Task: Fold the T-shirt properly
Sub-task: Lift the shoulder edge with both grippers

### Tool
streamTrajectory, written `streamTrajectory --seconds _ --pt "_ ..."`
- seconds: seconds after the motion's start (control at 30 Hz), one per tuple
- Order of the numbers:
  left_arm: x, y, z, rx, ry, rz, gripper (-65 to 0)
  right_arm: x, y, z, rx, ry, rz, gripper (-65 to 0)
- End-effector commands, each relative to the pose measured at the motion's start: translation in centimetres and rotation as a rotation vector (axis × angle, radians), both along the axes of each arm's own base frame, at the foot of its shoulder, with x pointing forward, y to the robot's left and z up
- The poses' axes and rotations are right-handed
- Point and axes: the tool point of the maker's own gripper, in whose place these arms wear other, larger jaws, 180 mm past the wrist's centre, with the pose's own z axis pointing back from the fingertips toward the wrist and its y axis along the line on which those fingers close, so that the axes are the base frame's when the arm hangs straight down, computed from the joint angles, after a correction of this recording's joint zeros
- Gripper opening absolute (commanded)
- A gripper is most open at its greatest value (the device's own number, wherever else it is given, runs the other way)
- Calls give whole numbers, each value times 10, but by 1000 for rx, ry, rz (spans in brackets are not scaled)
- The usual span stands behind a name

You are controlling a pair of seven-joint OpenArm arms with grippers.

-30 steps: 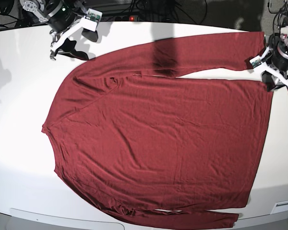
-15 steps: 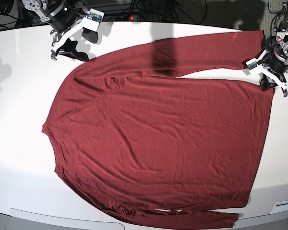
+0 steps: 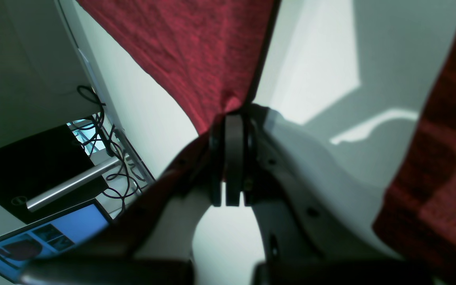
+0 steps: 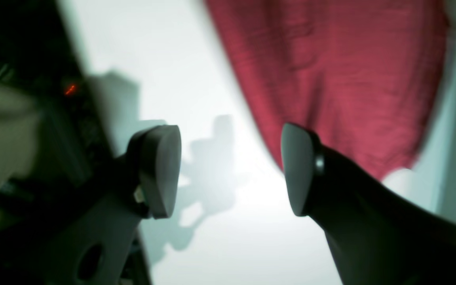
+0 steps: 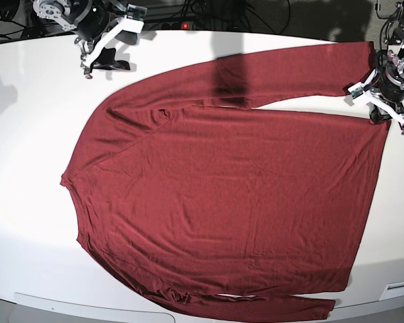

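Bench (image 5: 27, 101) white, broad, carrying everything in the base view. Right gripper (image 5: 97, 57) up at the far left corner of that view, hovering over bare bench, apart from the cloth; jaws spread wide in the right wrist view (image 4: 230, 170), nothing between the two dark pads (image 4: 160, 170), only lit white surface and shadows beneath. Behind those pads, a rounded edge of red fabric, blurred.

T-shirt (image 5: 222, 195) spread flat across the middle of the bench, dark red, long-sleeved, plain; neckline toward the left, hem toward the right. One sleeve stretched along the far edge from the shoulder out to the right corner, with a dark shadow band across its middle; other sleeve lying along the near edge at the bottom, partly tucked under the body. Soft creases over the chest and near the left shoulder.

Left gripper (image 5: 384, 108) at the far right, down at the top corner of the hem, just beside the cuff end of the far sleeve. Seen from the left wrist (image 3: 228, 118): jaws pressed together, pinching a corner of the T-shirt (image 3: 196, 59), the red cloth fanning away from the tips. More red fabric along the right edge of that view. Cables (image 3: 109, 150) and a blue-lit screen (image 3: 42, 237) beyond the bench edge, lower left.
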Motion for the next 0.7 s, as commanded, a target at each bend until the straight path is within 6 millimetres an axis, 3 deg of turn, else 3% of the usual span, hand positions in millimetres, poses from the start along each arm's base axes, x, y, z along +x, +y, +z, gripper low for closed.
streamTrajectory --seconds 0.0,0.13,0.37,0.67 --pt "-13 8 -7 28 48 11 -650 8 -3 2 -5 -27 18 -256" --pt "-14 7 -8 2 50 36 -650 22 -11 -12 -30 -29 20 -255" --pt "-15 11 -8 15 53 47 -650 41 -6 -36 -80 -27 77 -256" --pt "-15 11 -8 19 53 50 -650 69 -12 -44 -118 -47 65 -256"
